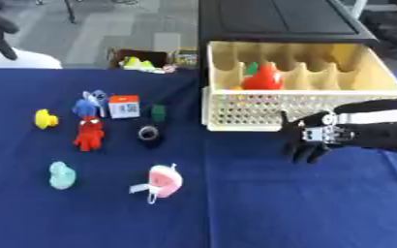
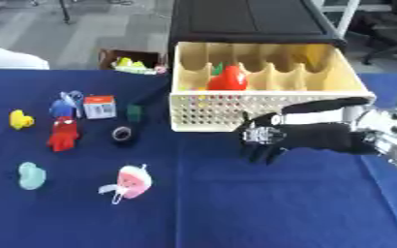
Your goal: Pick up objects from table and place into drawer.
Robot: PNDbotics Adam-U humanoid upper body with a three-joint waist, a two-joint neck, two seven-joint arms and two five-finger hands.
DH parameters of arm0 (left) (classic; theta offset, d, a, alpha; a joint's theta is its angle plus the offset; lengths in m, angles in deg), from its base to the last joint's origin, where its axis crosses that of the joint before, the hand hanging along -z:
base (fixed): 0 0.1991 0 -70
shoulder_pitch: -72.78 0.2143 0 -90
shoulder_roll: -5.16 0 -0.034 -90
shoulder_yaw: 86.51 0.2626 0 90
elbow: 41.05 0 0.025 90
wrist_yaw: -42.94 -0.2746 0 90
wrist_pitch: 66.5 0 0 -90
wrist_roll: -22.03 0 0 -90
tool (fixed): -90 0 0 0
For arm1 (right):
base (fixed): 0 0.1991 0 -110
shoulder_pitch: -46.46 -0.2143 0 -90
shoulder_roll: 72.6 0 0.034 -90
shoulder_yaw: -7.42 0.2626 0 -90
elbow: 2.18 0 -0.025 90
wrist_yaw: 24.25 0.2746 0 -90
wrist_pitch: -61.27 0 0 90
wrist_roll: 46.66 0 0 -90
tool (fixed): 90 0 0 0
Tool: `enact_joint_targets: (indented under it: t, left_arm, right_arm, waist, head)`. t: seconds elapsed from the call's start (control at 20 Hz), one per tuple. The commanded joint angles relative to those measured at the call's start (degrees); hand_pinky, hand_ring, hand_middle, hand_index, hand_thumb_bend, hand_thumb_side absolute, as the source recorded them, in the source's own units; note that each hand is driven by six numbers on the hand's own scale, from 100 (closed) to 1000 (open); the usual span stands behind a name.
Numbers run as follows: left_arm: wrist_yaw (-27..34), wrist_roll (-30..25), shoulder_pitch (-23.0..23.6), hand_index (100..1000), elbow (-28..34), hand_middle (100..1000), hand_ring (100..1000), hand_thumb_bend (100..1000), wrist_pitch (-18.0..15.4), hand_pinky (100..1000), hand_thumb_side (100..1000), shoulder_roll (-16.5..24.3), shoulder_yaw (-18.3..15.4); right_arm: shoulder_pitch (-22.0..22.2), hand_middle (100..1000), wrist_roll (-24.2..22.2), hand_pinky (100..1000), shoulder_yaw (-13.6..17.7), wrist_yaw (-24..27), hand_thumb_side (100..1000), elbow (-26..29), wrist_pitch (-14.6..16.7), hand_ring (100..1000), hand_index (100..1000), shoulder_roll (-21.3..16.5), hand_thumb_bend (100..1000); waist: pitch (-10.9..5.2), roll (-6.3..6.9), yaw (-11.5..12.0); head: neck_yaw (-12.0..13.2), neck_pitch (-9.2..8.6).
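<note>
On the tabletop (image 1: 261,203), left side: small objects.
Red figure (image 1: 88,134): long axis runs near to far.
Drawer (image 1: 303,102): open, red toy (image 1: 263,77) upright inside.
Right hand (image 1: 310,140): before the drawer, fingers (image 1: 302,154) relaxed downward, holding nothing.

even, bright room light from overhead, no glare. both views look soft and slightly blurred. the blue table (image 1: 261,208) shows faint shadows only, and the right hand (image 2: 266,140) reads as a dark, smeared shape.

The right hand (image 2: 266,138) and forearm are black (seemingly silver at the knuckles and wrist joint).
</note>
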Motion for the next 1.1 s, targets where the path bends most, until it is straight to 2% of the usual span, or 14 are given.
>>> enact_joint_targets:
  t: [0.05, 0.35, 0.75, 1.1]
  left_arm:
    - [-0.23, 0.22, -0.37, 829, 1.11, 591, 536, 100, -0.06, 366, 918, 0.45, -0.72]
    - [-0.36, 0.37, -0.03, 829, 1.11, 591, 536, 100, -0.02, 368, 922, 0.28, -1.07]
    - [-0.18, -0.01, 0.15, 832, 1.11, 594, 539, 100, -0.16, 373, 919, 0.02, -1.17]
    - [0.19, -0.29, 0.14, 833, 1.11, 595, 540, 100, -0.45, 374, 918, -0.06, -1.2]
  right_arm:
    - [-0.73, 823, -9.32, 804, 0.93, -1.68, 1000, 0.6, -10.54, 839, 972, -0.95, 100]
    - [-0.31, 886, -9.28, 791, 1.54, -3.59, 1000, -0.07, -10.83, 834, 977, -1.29, 100]
    - [-1.06, 887, -9.44, 798, 1.38, -7.18, 1000, -2.13, -11.07, 842, 971, -1.05, 100]
    - [-2.03, 883, -10.36, 820, 1.13, -11.4, 1000, -5.46, -9.73, 854, 945, -0.26, 100]
  waist:
    - [-0.72, 0.07, 0.18]
    - [-0.34, 0.13, 0.19]
    - [-0.03, 0.13, 0.46]
    - [0.22, 0.08, 0.66]
  head:
    - [-0.2, -0.01]
    - [-0.55, 0.27]
    - [-1.42, -0.25]
    - [-2.09, -1.02]
